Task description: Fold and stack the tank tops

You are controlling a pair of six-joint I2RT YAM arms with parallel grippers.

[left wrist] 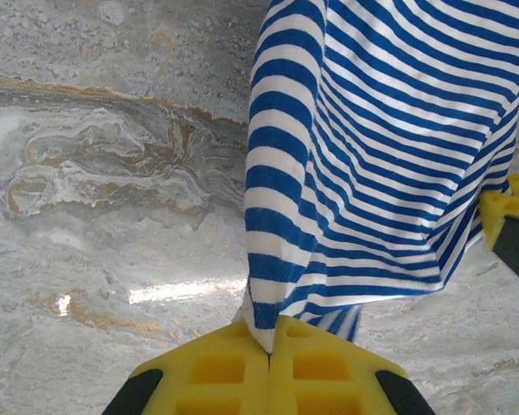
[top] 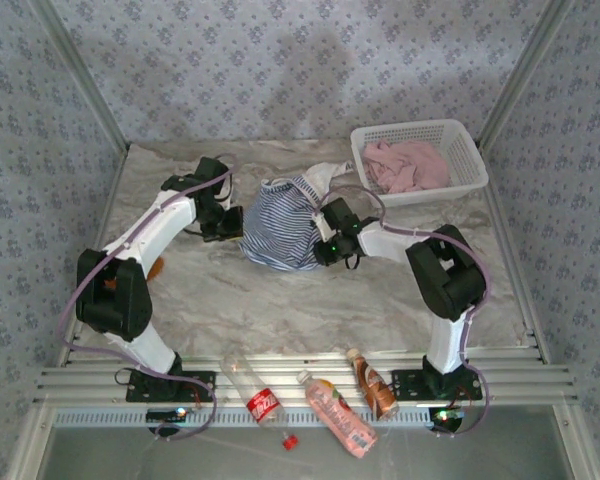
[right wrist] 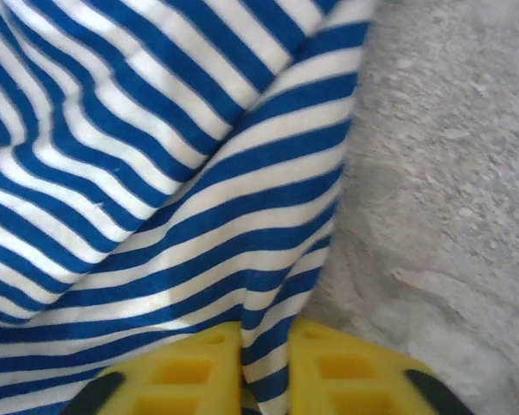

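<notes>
Left wrist footage: the yellow fingers of the left gripper (left wrist: 270,346) are pressed together on a pinched edge of the striped tank top (left wrist: 372,156), and the marbled table (left wrist: 112,216) is seen left of the cloth. At the right wrist, the right gripper (right wrist: 265,350) is closing on a fold of the same top. From the top external camera the striped top is shown bunched mid-table between both grippers. The pink tank top (top: 408,165) is also seen, heaped in the white basket (top: 460,135) at the far right.
</notes>
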